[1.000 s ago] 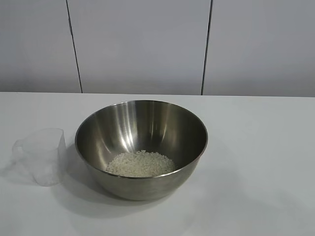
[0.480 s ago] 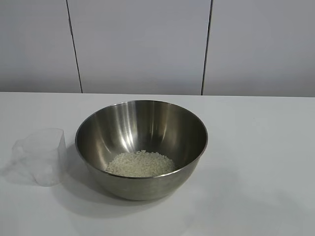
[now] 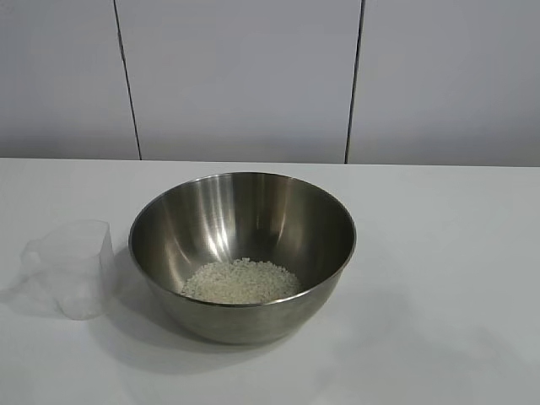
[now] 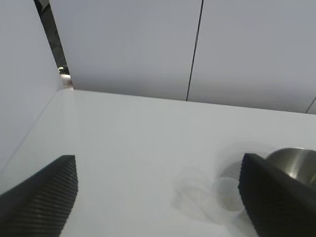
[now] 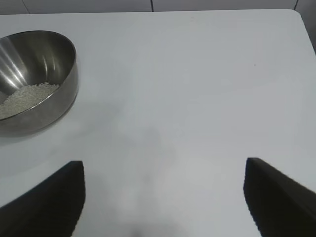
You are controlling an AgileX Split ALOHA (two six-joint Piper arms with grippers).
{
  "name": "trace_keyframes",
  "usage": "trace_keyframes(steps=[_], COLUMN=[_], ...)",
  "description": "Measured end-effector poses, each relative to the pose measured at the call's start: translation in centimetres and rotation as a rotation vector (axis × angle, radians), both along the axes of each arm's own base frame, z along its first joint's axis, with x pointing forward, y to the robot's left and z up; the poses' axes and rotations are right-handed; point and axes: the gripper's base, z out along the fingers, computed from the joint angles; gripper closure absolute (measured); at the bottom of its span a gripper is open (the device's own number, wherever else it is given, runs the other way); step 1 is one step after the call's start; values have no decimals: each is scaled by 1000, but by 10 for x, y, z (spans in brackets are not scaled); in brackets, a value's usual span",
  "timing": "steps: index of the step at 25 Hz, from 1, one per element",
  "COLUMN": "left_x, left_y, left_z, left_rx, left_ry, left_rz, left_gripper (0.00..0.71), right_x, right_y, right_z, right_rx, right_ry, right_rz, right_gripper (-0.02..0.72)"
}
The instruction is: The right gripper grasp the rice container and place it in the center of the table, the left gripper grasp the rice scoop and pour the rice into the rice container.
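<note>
Desk (image 3: 439,253): white, flat, carries all items.

Scoop (image 3: 72,267): clear plastic cup, upright on the desk just beside the bowl on the left-arm side, apart from it. Looks empty; no grains can be made out inside. Free of any tool.

Bowl (image 3: 242,253): steel, sits about mid-desk. Rice (image 3: 241,281) lies in a low heap on its bottom.

Judged status: bowl placed, rice inside, scoop set down; the task looks done or nearly so.

Risks:
- Scoop is light and tapered; a brush from a passing arm would tip or skid it.
- Scoop stands near the bowl wall; a careless regrasp could knock it against the steel and shift the bowl off centre.
- Any jolt to the bowl could scatter grains over the rim, though the heap lies low.

Left tool (image 4: 158,197): fingers wide apart, holding nothing. Angled gently down across the desk, with scoop and bowl rim beyond its fingertips, well clear of both.

Right tool (image 5: 165,197): fingers wide apart, empty. Angled gently down over bare desk, the bowl off to one side and well apart.

Wall: grey panels behind the desk.
</note>
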Motion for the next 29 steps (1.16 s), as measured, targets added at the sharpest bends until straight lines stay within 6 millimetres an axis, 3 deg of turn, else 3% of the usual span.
trace_keyframes(steps=[4,7,11,18,29], left_x=[-28,-47,-49,-32,-31], left_y=[-4,-7,-7,1,2], left_z=[-52,-74,-87,-111,-110], left_rx=[-42,-41,-36,8,14], left_ry=[39,44,132,175,152], left_rz=[10,5,-5,-35,-64], left_gripper=[74,74,74,74,74], right_x=[0,0,0,0,0], right_y=[0,0,0,0,0], right_z=[0,0,0,0,0], right_rx=[0,0,1,1,1], right_ry=[0,0,0,1,1], right_rz=[0,0,1,1,1], right_gripper=[105,105,105,105,105])
